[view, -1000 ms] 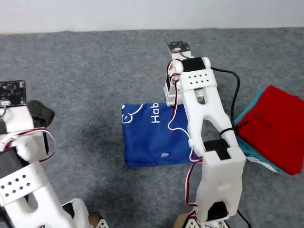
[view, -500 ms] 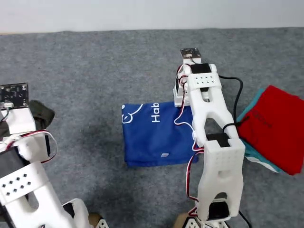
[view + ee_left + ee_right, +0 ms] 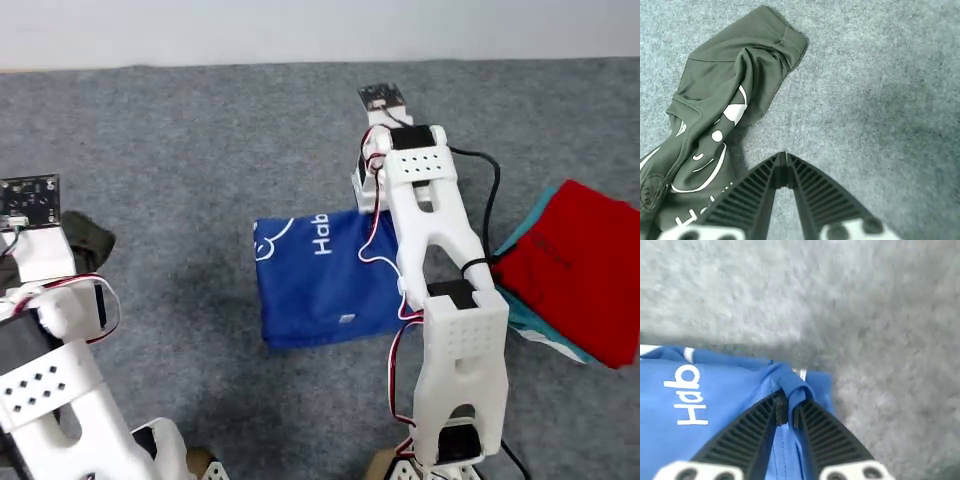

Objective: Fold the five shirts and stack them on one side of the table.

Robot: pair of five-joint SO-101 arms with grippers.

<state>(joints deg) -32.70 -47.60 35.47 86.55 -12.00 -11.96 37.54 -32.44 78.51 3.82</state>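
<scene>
Your right fingers (image 3: pixel 757 427) are clenched on a small ridge of cloth, bunched up at one corner of the folded blue shirt (image 3: pixel 715 440). In the high view that corner is at the shirt's 1 o'clock. The rest of the shirt lies flat near the middle of the grey bench (image 3: pixel 200 150).

Judge the grip with care, because the pinch looks thin and may hold only the top layer. The shirt is light, limp cotton. It will not keep its fold if you lift it by one corner, as the lower layers will sag and slide open. The felt-like bench will also drag on the underside, so a low pull could peel the fold apart. A deeper bite across the whole folded edge would carry it better.

At the bench's 3 o'clock, a red shirt (image 3: pixel 575 265) lies on a teal shirt (image 3: pixel 528 320), well placed to receive this one.

Your left fingers (image 3: pixel 752 192) are pressed together on nothing and hang over bare bench. Just beside them, at the bench's 9 o'clock, a dark green shirt (image 3: pixel 715 100) lies crumpled and unfolded. It is equally soft, so take it by a shoulder seam or hem.
</scene>
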